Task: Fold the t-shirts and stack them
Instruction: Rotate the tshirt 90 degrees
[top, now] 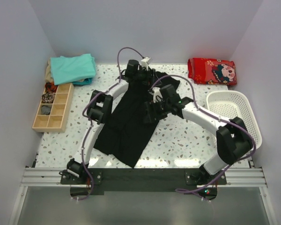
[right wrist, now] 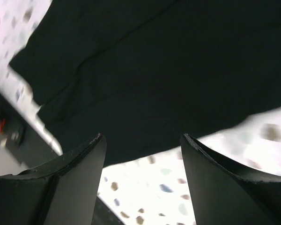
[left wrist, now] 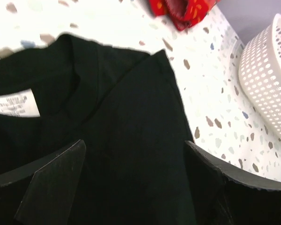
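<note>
A large black t-shirt (top: 131,122) lies spread on the speckled table, its collar at the far end. In the left wrist view the black t-shirt (left wrist: 131,112) shows its collar and a white label (left wrist: 15,103). My left gripper (top: 139,74) is open just above the collar end, with cloth between its fingers (left wrist: 56,183) and nothing held. My right gripper (top: 152,111) is open over the shirt's right edge. In the right wrist view the black t-shirt (right wrist: 154,70) borders bare table between its fingers (right wrist: 210,173). Folded teal t-shirts (top: 72,68) sit at the back left.
A red patterned cloth (top: 211,71) lies at the back right and also shows in the left wrist view (left wrist: 182,9). A white perforated basket (top: 234,112) stands at the right, seen too from the left wrist (left wrist: 267,75). A wooden compartment tray (top: 54,107) is at the left.
</note>
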`<state>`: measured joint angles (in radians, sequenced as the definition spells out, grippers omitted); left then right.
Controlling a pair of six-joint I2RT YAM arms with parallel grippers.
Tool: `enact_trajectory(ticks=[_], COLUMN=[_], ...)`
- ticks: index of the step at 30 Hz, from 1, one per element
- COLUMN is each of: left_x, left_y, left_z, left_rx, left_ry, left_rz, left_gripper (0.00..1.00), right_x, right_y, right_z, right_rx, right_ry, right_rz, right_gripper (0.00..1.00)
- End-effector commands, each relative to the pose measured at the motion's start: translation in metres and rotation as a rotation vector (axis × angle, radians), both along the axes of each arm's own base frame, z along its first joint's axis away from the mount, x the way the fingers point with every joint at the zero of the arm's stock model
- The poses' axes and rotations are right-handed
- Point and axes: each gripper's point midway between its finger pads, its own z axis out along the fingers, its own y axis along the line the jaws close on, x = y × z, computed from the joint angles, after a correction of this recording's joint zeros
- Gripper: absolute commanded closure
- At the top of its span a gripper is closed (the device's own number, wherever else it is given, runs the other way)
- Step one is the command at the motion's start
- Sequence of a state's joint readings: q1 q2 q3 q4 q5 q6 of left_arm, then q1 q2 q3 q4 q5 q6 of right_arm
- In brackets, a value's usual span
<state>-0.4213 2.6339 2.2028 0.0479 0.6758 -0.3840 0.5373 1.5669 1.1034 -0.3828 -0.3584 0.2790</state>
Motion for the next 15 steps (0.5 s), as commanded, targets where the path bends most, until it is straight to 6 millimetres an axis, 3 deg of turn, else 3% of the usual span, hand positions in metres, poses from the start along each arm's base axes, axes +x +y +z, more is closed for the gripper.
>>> enact_trajectory(ticks=[1, 3, 7, 11, 15], left_x=[0.005, 0.012, 0.032, 0.051, 0.057], left_y=[0.004, 0.023, 0.059, 0.089, 0.099], left_z=[-0.017, -0.035, -0.047, -0.046, -0.047], left_rx=[-0.029, -0.005, 0.014, 0.01, 0.024], left_ry=[0.035, 0.063, 0.067, 0.051, 0.035], left_rz=[-0.017, 0.027, 0.093, 0.137, 0.153], left_gripper=[0.1, 0.1, 0.1, 0.1, 0.09], right_x=[-0.029, -0.033, -0.041, -0.06, -0.086], right_y=[0.031, 0.035, 0.047, 0.082, 0.12], right_z=[-0.005, -0.006, -0.01, -0.012, -0.019], right_rx=[0.078, 0.078, 0.104, 0.16, 0.181], right_ry=[0.069, 0.074, 0.105, 0.155, 0.196], right_rz=[0.107, 0.122, 0.167, 0.272, 0.397], right_gripper=[0.31, 0.3, 0.3, 0.3, 0.29])
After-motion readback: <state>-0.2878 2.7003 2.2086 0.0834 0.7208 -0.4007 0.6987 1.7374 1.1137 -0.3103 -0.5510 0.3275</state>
